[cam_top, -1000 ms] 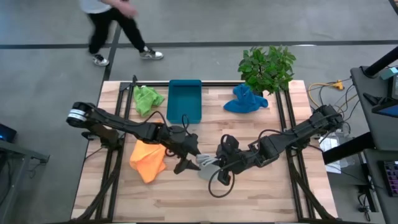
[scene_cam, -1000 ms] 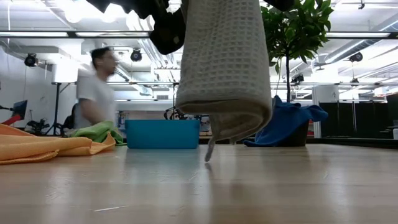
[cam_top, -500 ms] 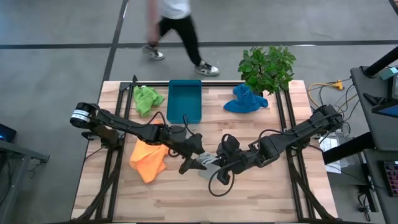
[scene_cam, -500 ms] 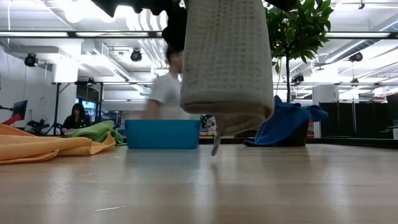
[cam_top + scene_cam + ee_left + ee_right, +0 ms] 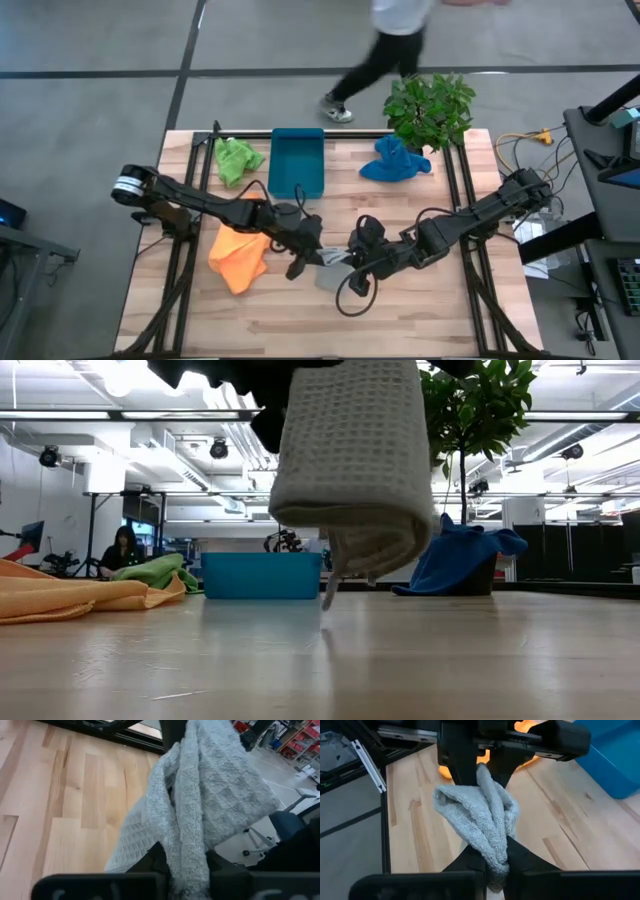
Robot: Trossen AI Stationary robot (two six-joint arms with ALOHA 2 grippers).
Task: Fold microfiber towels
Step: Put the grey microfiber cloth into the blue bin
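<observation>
Left hand, right hand pinch grey towel; fingertips hidden.

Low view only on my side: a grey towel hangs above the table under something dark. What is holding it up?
Observer: Both hands. From above, the left hand and the right hand meet over the middle of the table, with the grey towel between them.
Operator: Is each one actually clamped on it?
Observer: Yes. The left wrist view shows that hand's fingers pinched on a bunched fold, and the right wrist view shows the same for the right hand.
Operator: Is the towel spread out at all?
Observer: No. From above it is bunched between the hands with a smooth folded panel hanging below, not a flat square.
</observation>
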